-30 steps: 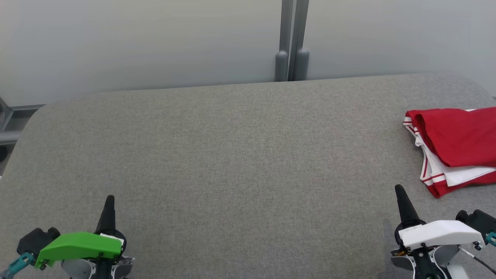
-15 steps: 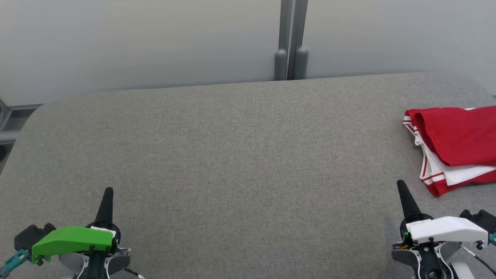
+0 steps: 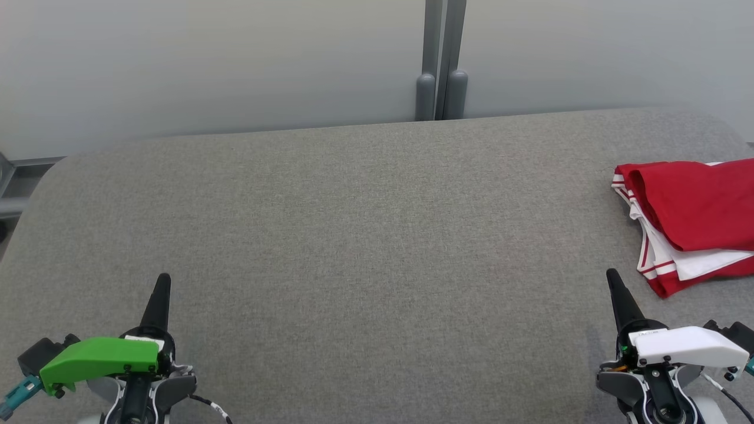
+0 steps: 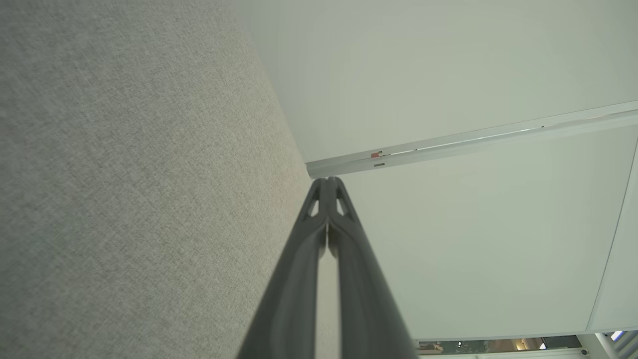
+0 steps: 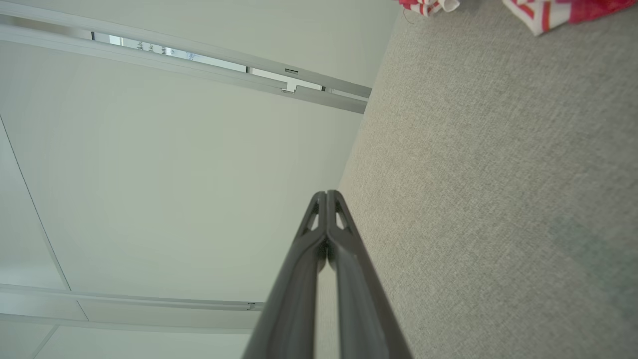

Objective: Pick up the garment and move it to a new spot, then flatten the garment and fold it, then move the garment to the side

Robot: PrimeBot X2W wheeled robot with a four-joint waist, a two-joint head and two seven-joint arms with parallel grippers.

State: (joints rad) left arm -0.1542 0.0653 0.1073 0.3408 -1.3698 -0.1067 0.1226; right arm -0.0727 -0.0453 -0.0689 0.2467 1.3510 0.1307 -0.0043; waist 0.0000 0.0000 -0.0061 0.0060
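Observation:
The garment (image 3: 695, 221) is red with white and red-striped trim, folded into a compact stack at the right edge of the grey fabric table (image 3: 365, 235). A corner of the garment (image 5: 558, 12) also shows at the top of the right wrist view. My right gripper (image 3: 611, 275) sits at the lower right, shut and empty, just below and left of the garment without touching it. At the lower left, far from the garment, my left gripper (image 3: 164, 278) is shut with nothing in it. In both wrist views the fingers (image 4: 326, 182) (image 5: 326, 194) press together at their tips.
A pale wall with a grey vertical post (image 3: 439, 59) stands behind the table's far edge. A grey metal frame (image 3: 12, 188) shows past the table's left corner. The table's rounded corners lie at the far left and far right.
Both grippers have slid a little higher and outward in the head view. The head view has shifted slightly. The garment has stayed in place.

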